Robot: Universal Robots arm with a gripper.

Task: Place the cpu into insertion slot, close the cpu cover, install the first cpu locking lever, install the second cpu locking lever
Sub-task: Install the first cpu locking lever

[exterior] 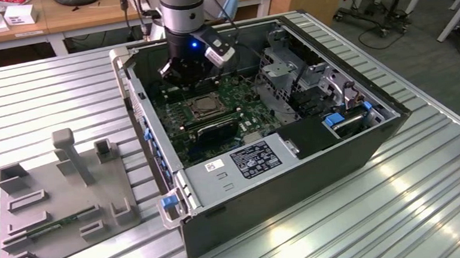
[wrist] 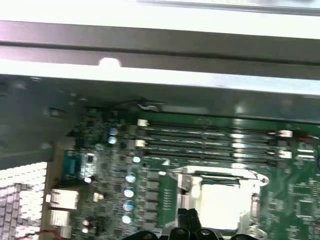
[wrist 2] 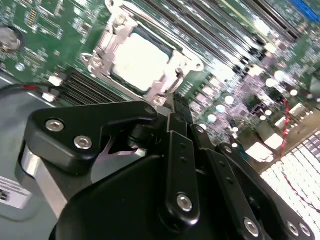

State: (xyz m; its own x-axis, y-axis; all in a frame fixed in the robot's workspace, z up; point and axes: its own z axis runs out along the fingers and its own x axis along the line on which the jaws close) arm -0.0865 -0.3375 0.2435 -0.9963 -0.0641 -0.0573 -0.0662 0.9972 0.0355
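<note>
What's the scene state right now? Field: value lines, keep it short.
cpu: seated on the motherboard, pale face up
cpu cover: frame lying flat around the cpu
end effector: shut, empty, over the motherboard next to the cpu
computer case: side open, lying on the slatted metal table

Robotics lab or workshop. Ribbed aluminium slat bench (exterior: pixel 43 86) carrying an open black desktop computer tower (exterior: pixel 297 179) beneath the end effector (exterior: pixel 183 78). Grey slotted fixture plate (exterior: pixel 51 218) well off to its side. Wooden desks (exterior: pixel 87 18) and wheeled stand bases (exterior: pixel 367 24) beyond it.
</note>
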